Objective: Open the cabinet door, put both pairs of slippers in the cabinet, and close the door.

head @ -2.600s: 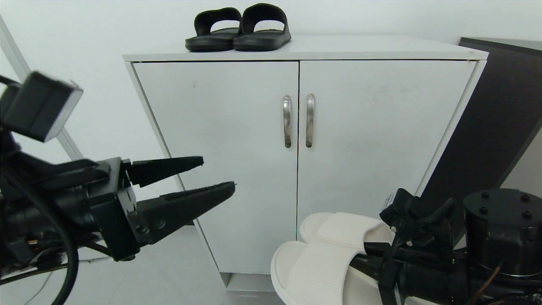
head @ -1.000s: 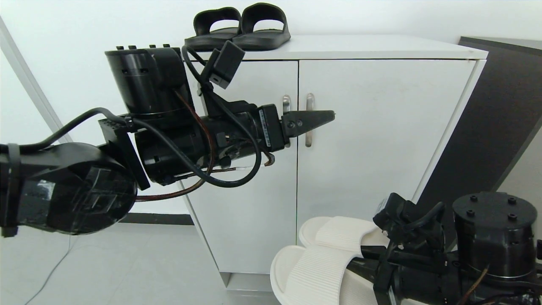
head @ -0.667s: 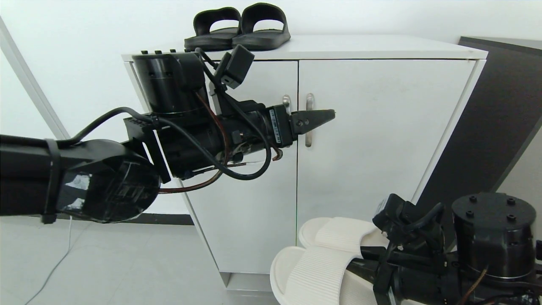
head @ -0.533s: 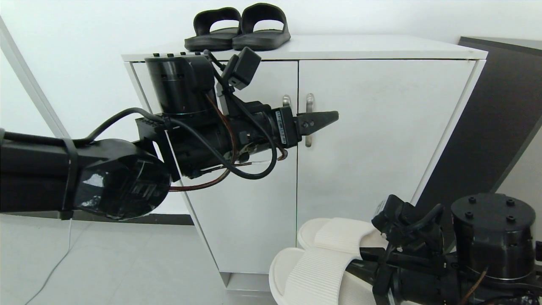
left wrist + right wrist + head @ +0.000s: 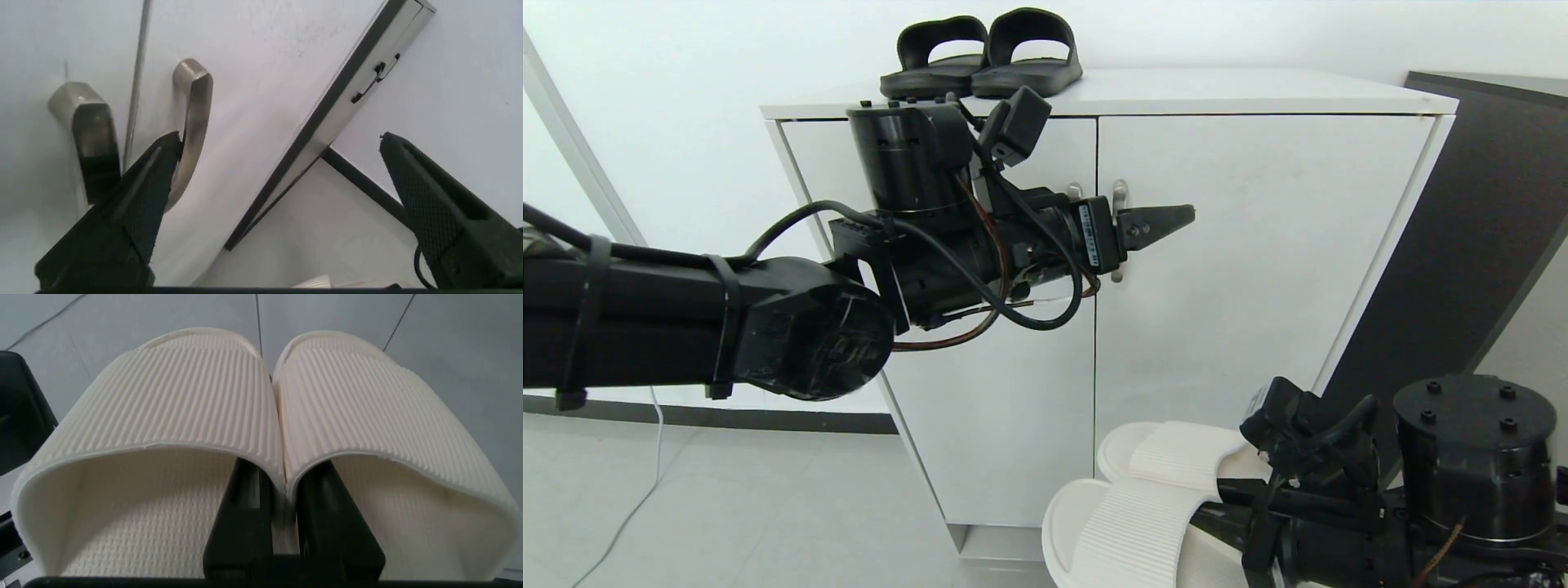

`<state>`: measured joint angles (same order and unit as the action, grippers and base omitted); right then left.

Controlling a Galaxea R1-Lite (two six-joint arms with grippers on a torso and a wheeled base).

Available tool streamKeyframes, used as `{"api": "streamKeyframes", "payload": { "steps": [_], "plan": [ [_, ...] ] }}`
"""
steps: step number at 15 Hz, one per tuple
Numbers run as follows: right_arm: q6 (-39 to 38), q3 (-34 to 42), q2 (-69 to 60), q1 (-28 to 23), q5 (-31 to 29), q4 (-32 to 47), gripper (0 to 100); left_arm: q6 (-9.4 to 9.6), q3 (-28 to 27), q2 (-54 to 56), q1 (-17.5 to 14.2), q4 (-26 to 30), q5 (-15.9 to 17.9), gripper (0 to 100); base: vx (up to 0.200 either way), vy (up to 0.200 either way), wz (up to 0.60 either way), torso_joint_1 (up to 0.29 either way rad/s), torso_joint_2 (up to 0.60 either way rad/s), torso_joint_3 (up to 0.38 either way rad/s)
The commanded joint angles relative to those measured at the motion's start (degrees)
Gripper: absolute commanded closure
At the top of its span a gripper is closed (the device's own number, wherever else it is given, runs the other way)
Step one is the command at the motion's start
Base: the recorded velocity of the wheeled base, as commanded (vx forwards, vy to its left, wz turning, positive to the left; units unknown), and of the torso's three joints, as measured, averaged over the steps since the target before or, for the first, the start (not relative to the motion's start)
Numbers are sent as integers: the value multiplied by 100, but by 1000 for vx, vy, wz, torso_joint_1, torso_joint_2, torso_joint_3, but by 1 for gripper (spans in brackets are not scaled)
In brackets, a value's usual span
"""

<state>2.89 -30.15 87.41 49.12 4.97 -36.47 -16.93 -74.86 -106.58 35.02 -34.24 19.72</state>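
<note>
My left pincer (image 5: pixel 278 140) is spread wide right at the cabinet (image 5: pixel 1258 245) door handles (image 5: pixel 194 106), gripping nothing. Doors shut! Low in front, my right pincer (image 5: pixel 284 490) clamps the white slippers (image 5: pixel 196 400). The black slippers (image 5: pixel 983 55) sit on top.

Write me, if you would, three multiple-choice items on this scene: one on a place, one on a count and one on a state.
1. Where do the black slippers lie?
A. On top of the cabinet
B. On the floor
C. Inside the cabinet

2. How many door handles can be seen?
A. One
B. Two
C. Four

3. In what state is the left gripper?
A. Shut on a handle
B. Shut on nothing
C. Open

Answers:
1 A: the pair sits side by side on the white top.
2 B: one handle stands on each door, beside the middle seam.
3 C: the left wrist view shows a wide gap between its fingers.
</note>
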Motion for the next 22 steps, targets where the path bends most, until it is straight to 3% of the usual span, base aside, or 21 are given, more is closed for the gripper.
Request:
{"api": "streamKeyframes", "payload": {
  "steps": [1,2,9,16,22],
  "plan": [
    [1,9,4,1,4,0,100,-3,-28,-100,-4,5,-12,0,0,0,0,0,0,0],
    [1,9,4,1,12,0,100,-3,-28,-100,4,5,-4,100,0,0,0,0,0,0],
    [89,158,-31,45,21,0,100,-3,367,138,40,-30,-12,100,0,0,0,0,0,0],
    [467,730,-514,327,865,0,100,6,1097,814,303,-56,-21,100,0,0,0,0,0,0],
    [476,809,-532,388,900,-53,100,32,1685,1562,338,-56,-21,100,0,0,0,0,0,0]
  ]
}}
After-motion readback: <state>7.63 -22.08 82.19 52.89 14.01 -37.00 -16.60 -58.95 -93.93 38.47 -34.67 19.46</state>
